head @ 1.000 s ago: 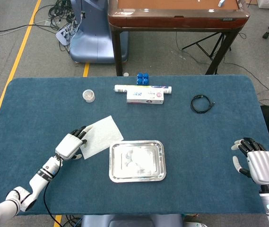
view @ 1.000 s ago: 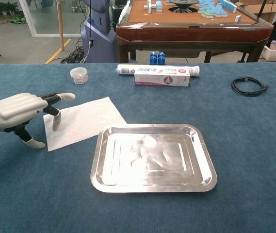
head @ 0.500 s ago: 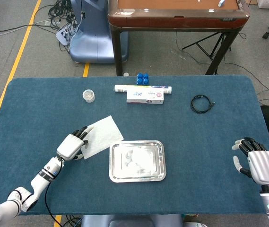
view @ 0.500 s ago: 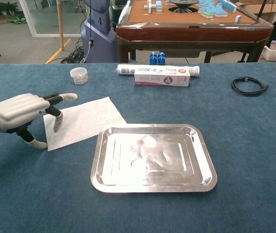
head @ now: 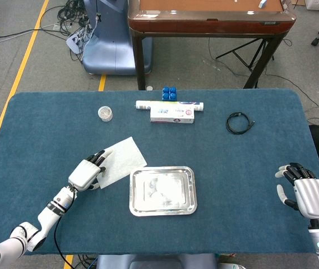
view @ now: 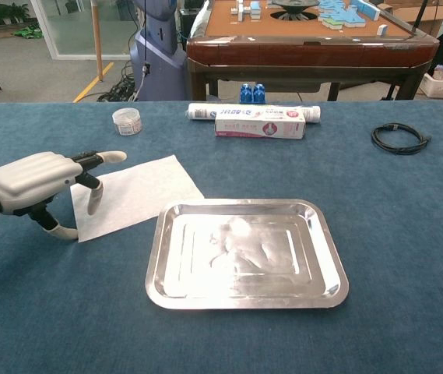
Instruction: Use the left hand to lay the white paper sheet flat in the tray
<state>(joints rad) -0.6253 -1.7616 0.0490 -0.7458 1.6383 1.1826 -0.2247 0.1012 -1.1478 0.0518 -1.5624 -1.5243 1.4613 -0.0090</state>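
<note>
One Sheet Not Yet Lifted

The left hand (view: 38,181) was down at the desk, half open, holding nothing, at the near-left edge of the white paper sheet (view: 135,195). That sheet lay flat on the blue desk (head: 243,168), just left of the steel tray (view: 244,253). Judging by this, grasping and placing both remained. The right hand (head: 305,193) rested open, well apart. Beyond stood a wooden table (head: 209,17).

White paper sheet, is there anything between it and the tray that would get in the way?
Nothing visible does. The white paper sheet lies on the cloth just left of the tray, with the left hand at its outer edge.
</note>
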